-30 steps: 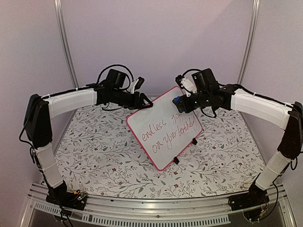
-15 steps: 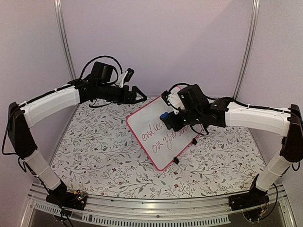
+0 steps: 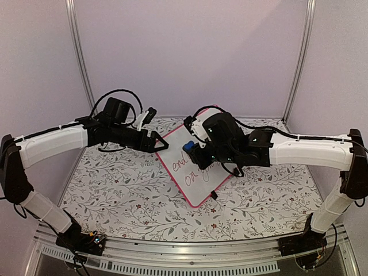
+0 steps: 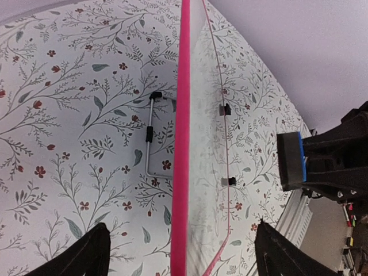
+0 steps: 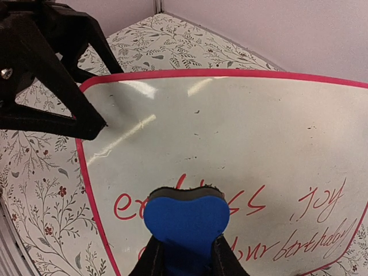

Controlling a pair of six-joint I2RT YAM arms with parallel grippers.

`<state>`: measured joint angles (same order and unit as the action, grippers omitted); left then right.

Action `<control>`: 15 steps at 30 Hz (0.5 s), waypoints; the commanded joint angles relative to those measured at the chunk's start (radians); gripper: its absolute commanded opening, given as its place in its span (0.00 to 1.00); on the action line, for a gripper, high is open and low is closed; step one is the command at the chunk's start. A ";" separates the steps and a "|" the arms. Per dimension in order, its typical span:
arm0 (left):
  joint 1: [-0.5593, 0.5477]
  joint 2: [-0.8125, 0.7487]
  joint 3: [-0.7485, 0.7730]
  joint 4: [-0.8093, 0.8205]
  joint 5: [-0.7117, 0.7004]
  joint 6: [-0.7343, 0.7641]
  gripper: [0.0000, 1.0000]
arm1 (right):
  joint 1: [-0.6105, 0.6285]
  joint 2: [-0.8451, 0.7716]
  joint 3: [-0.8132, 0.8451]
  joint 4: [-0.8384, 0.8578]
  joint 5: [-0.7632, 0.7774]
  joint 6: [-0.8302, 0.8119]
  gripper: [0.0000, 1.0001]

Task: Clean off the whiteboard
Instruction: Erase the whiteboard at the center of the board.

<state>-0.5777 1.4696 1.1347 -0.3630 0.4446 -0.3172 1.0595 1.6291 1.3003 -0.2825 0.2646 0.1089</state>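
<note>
Top external view — shows the whiteboard (image 3: 195, 184) standing near the middle of the flower-patterned table (image 3: 115, 184), leaning back, set at an angle to the table edges, with black clip feet (image 3: 213, 195) along its low edge. Places the left gripper (image 3: 163, 144) at the board's upper left edge. Places the right gripper (image 3: 194, 152) in front of the board's upper half, reaching in from the right.

Left wrist view: looks straight along the board's pink frame edge. Finds both dark fingers (image 4: 86, 253) spread wide, one to each side of that edge, neither touching it and nothing held. Records a bent wire stand (image 4: 149, 138) on the table behind the board, its ends running toward the back face.

Right wrist view: finds the right gripper pressed together on a blue eraser (image 5: 187, 221), pinching it from both sides with the dark felt side turned toward the board. Places the eraser over the left end of the red handwriting (image 5: 310, 244), hiding part of the first word — "joy" and "birthday" legible further right. Cannot tell whether the felt touches the board. Notes the board's upper left area blank, with glare, and a black fingertip of the left gripper just beside that corner.
</note>
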 commanded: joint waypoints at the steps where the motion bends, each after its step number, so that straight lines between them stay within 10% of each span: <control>1: 0.013 0.004 -0.025 0.081 0.041 0.015 0.82 | 0.041 0.037 0.023 0.034 0.082 0.013 0.00; 15: 0.043 -0.001 -0.055 0.139 0.108 -0.017 0.42 | 0.074 0.129 0.037 0.092 0.110 0.006 0.00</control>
<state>-0.5465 1.4704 1.0958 -0.2642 0.5201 -0.3305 1.1191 1.7313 1.3025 -0.2352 0.3489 0.1135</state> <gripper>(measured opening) 0.460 0.211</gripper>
